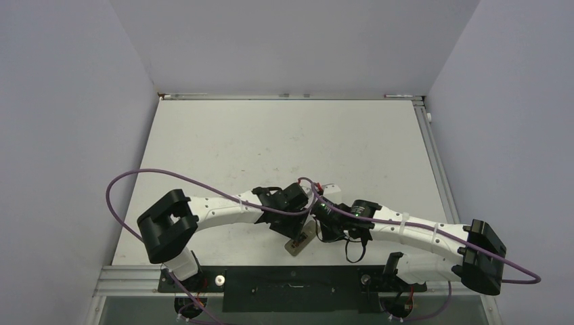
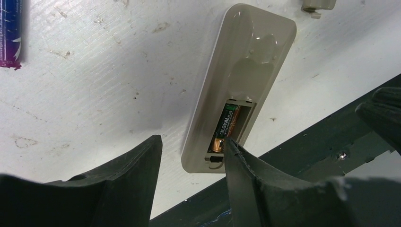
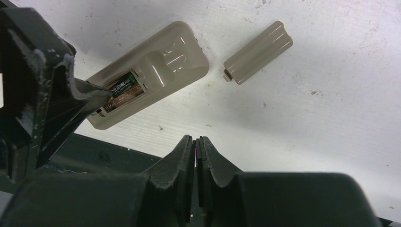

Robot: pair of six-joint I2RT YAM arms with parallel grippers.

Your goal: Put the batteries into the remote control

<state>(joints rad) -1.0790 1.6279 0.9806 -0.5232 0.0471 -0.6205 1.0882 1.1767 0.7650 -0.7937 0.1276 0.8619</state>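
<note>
The remote control is laid face down on the white table, close to its near edge and just beside the dark rail, with its greyish-beige back turned up and the battery recess uncovered. The brownish-gold battery is seated lengthwise in that recess. The left gripper is held over the recess end of the remote with its fingers apart and nothing clasped between them; one fingertip is pressed against the end of the seated battery. The right gripper is held above the bare table near the remote, its fingers brought together. The detached battery cover is seen lying just beside the remote's far end, apart from it. The purple-blue battery is left on the table, well apart from the remote and partly cut off by the left wrist view's edge.
</note>
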